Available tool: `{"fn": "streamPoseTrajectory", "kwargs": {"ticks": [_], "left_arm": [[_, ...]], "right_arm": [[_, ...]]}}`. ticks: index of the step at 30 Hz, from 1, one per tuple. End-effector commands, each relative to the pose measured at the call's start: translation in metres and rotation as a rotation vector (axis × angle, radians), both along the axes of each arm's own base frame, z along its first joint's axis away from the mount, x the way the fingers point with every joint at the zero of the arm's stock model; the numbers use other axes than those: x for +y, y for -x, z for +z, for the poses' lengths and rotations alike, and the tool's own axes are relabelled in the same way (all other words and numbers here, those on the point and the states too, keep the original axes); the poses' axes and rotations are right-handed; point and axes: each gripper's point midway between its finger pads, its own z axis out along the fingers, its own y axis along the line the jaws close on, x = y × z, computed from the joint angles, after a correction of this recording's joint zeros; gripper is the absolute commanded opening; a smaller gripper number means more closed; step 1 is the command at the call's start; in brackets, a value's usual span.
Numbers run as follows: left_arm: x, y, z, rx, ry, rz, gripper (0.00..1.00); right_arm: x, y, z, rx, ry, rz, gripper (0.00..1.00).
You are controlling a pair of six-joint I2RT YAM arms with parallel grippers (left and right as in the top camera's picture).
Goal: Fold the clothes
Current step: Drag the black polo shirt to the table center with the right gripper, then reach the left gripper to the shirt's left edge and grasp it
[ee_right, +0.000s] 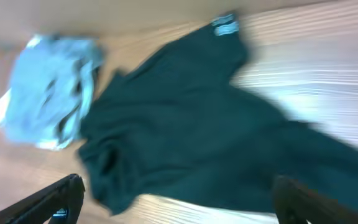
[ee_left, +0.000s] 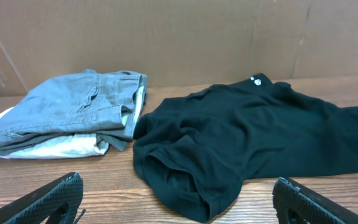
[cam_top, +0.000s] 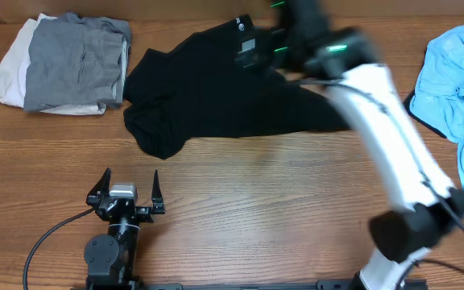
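The black shirt [cam_top: 216,101] stretches left to right beneath the wide-open right gripper [ee_right: 178,183], well beyond the open left gripper [cam_top: 129,185].

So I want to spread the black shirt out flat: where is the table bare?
The table is bare in front of the shirt, between left gripper and right arm, and in front of the grey stack. The back row, stack, shirt, blue garment, is crowded.

Matt black cloth shirt [cam_top: 216,105], smooth wood-grain table [cam_top: 280,209]
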Motion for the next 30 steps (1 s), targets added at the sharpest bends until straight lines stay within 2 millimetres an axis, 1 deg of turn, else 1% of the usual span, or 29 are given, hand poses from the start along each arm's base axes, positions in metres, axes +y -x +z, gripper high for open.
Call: {"fn": "streamPoseTrajectory", "kwargs": {"ticks": [1, 3, 4, 5, 7, 9, 11, 17, 18, 19, 21, 23, 24, 26, 28, 30], "left_arm": [[-0.003, 0.000, 0.000, -0.006, -0.018, -0.015, 1.00], [-0.003, 0.000, 0.000, -0.006, -0.018, -0.015, 1.00], [-0.003, 0.000, 0.000, -0.006, -0.018, -0.015, 1.00], [-0.003, 0.000, 0.000, -0.006, -0.018, -0.015, 1.00], [-0.003, 0.000, 0.000, -0.006, -0.018, -0.015, 1.00], [-0.003, 0.000, 0.000, -0.006, -0.018, -0.015, 1.00], [0.000, 0.000, 0.000, -0.006, -0.024, -0.002, 1.00], [0.000, 0.000, 0.002, -0.011, -0.022, -0.002, 1.00], [-0.002, 0.000, 0.002, -0.014, -0.020, -0.012, 1.00], [-0.008, 0.000, 0.004, -0.020, -0.003, -0.046, 1.00], [-0.021, 0.001, 0.020, -0.085, 0.000, -0.120, 1.00], [-0.033, 0.005, 0.042, -0.177, -0.002, -0.194, 1.00], [-0.050, 0.013, 0.064, -0.268, -0.011, -0.294, 1.00], [-0.068, 0.025, 0.085, -0.348, -0.029, -0.410, 1.00], [-0.073, 0.031, 0.095, -0.354, -0.006, -0.443, 1.00], [-0.073, 0.033, 0.103, -0.328, 0.012, -0.445, 1.00]], "right_arm": [[-0.072, 0.014, 0.031, -0.021, 0.063, -0.084, 1.00], [-0.104, 0.020, 0.016, 0.065, 0.088, -0.146, 1.00], [-0.128, 0.024, 0.004, 0.129, 0.101, -0.197, 1.00], [-0.138, 0.025, 0.000, 0.150, 0.104, -0.218, 1.00], [-0.150, 0.023, -0.008, 0.171, 0.102, -0.251, 1.00], [-0.156, 0.020, -0.013, 0.180, 0.104, -0.264, 1.00], [-0.159, 0.019, -0.015, 0.185, 0.103, -0.272, 1.00], [-0.156, 0.019, -0.015, 0.183, 0.093, -0.262, 1.00], [-0.155, 0.019, -0.015, 0.184, 0.089, -0.259, 1.00], [-0.154, 0.019, -0.015, 0.184, 0.085, -0.256, 1.00], [-0.153, 0.019, -0.015, 0.185, 0.082, -0.254, 1.00], [-0.153, 0.019, -0.015, 0.185, 0.082, -0.254, 1.00], [-0.153, 0.019, -0.015, 0.185, 0.082, -0.254, 1.00], [-0.153, 0.019, -0.015, 0.185, 0.081, -0.254, 1.00], [-0.153, 0.019, -0.015, 0.185, 0.081, -0.254, 1.00], [-0.153, 0.019, -0.015, 0.185, 0.081, -0.254, 1.00]]}}
